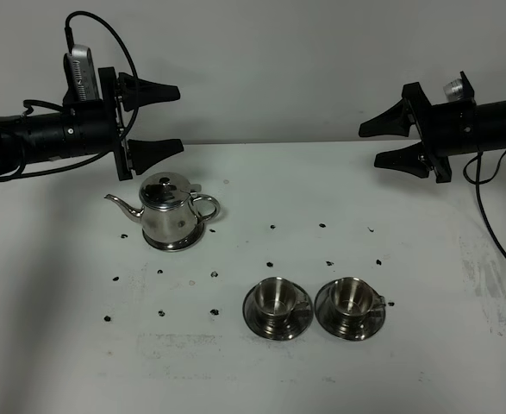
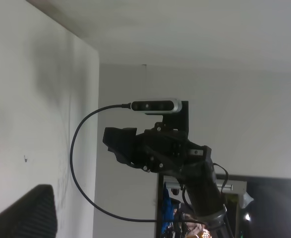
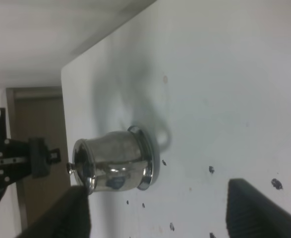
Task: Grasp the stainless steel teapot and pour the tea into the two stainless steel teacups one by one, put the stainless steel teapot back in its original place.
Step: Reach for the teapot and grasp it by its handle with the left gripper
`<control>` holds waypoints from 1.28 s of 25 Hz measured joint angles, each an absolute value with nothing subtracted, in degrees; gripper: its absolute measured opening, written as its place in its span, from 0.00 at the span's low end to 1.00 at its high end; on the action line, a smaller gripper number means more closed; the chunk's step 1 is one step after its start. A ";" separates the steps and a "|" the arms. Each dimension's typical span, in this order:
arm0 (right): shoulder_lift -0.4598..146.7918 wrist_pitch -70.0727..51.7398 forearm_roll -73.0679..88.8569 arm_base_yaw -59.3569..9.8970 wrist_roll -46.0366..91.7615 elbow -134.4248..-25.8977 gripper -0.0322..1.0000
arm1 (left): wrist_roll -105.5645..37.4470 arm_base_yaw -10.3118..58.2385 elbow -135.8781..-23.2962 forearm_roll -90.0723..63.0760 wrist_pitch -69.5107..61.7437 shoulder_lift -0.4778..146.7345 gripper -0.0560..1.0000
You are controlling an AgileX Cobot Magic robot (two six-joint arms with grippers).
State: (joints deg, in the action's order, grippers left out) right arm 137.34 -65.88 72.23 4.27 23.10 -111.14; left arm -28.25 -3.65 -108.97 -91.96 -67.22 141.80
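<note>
**Hands both wide open, teapot sitting untouched**

High view first: your left hand (image 1: pixel 180 118) hangs over the back left of the bench (image 1: pixel 63 362), jaws spread wide with nothing in them. Your right hand (image 1: pixel 370 147) is the same story over on the far right, wide apart and empty. The teapot (image 1: pixel 173 213) stands upright on the bench near the left hand, lid on, spout pointing left. Closer to the front, the first teacup (image 1: pixel 276 297) and second teacup (image 1: pixel 350 296) sit side by side on their saucers, well apart from the pot.

Left wrist view: just one dark finger (image 2: pixel 26 213) shows in the corner, plus your right arm (image 2: pixel 185 163) across the way.

Right wrist view: both fingers (image 3: pixel 259 208) sit far apart, and the teapot is well beyond them on the bench.
</note>
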 joint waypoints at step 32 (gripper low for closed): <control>135.07 -68.98 37.19 4.22 27.83 -135.54 0.52 | -28.70 -3.60 -127.05 -53.45 -67.33 130.86 0.73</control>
